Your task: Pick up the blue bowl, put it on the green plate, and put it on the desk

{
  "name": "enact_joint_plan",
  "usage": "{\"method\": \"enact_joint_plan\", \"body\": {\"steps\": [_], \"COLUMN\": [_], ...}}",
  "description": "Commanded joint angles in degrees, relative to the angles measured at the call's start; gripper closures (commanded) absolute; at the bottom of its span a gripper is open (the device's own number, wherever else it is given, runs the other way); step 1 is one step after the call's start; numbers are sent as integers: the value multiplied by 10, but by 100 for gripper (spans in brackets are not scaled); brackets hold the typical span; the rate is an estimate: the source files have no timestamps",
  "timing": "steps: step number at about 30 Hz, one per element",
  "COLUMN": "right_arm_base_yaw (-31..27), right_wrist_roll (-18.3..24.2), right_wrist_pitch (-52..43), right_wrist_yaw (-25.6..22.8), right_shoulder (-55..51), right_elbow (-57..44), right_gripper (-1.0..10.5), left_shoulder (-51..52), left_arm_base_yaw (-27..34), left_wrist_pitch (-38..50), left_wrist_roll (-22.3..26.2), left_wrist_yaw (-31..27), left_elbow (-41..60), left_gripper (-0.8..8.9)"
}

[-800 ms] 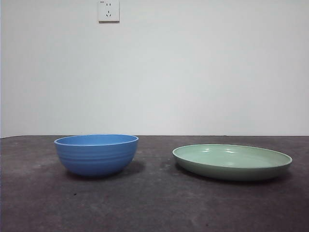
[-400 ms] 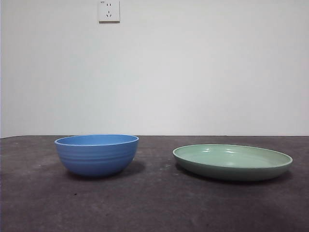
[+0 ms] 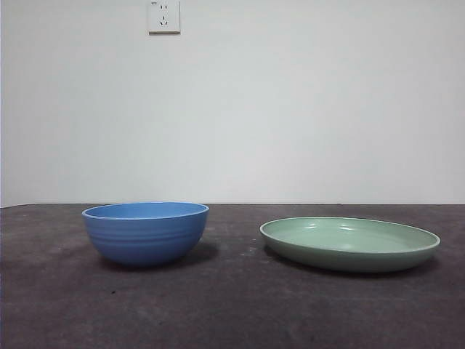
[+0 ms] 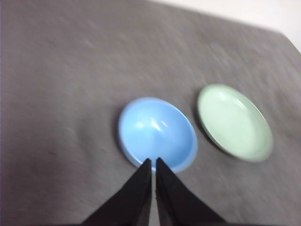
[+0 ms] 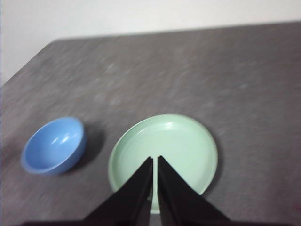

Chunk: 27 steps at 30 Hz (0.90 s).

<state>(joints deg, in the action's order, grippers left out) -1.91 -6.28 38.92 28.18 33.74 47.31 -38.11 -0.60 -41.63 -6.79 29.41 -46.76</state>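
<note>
A blue bowl (image 3: 145, 233) sits lower left of the front view on the counter (image 3: 232, 313), well apart from the green plate (image 3: 349, 243) at lower right. Both dishes are empty. High above, the left pincer (image 4: 153, 161) and right pincer (image 5: 155, 158) hang nearly closed, gripping nothing, likely waiting to begin.

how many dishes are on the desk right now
2: the blue bowl standing on the desk, and the green plate beside it, apart from it. Both look empty; nothing seems hidden.

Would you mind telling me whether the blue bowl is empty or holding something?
Empty: the left wrist view looks straight into the blue bowl and shows only bare glossy blue inside.
</note>
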Motion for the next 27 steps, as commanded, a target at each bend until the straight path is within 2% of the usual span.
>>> {"method": "enact_joint_plan", "body": {"steps": [1,5,13,23,25,27], "right_arm_base_yaw": [5,26,82,107,107,107], "right_wrist_roll": [37,67,103,99,99,95], "right_wrist_pitch": [27,82,169,179,179,179], "right_wrist_yaw": [26,52,54,54,54,54], "right_shoulder": [33,72,97,99,99,99], "right_elbow": [34,61,63,63,63,63], "right_gripper": [939,939,939,935,879,724], "left_shoulder": [-24,-45,-50,-50,-50,-50], "left_arm_base_yaw": [-17,-52,-99,-107,-107,-107], "left_wrist_pitch": [-16,-45,-81,-81,-82,-82], "left_wrist_roll": [37,59,76,76,76,74], "left_wrist_yaw": [28,39,39,39,39,39], "left_elbow": [-31,-50,-53,-53,-53,-53], "left_gripper": [798,798,798,785,782,713]}}
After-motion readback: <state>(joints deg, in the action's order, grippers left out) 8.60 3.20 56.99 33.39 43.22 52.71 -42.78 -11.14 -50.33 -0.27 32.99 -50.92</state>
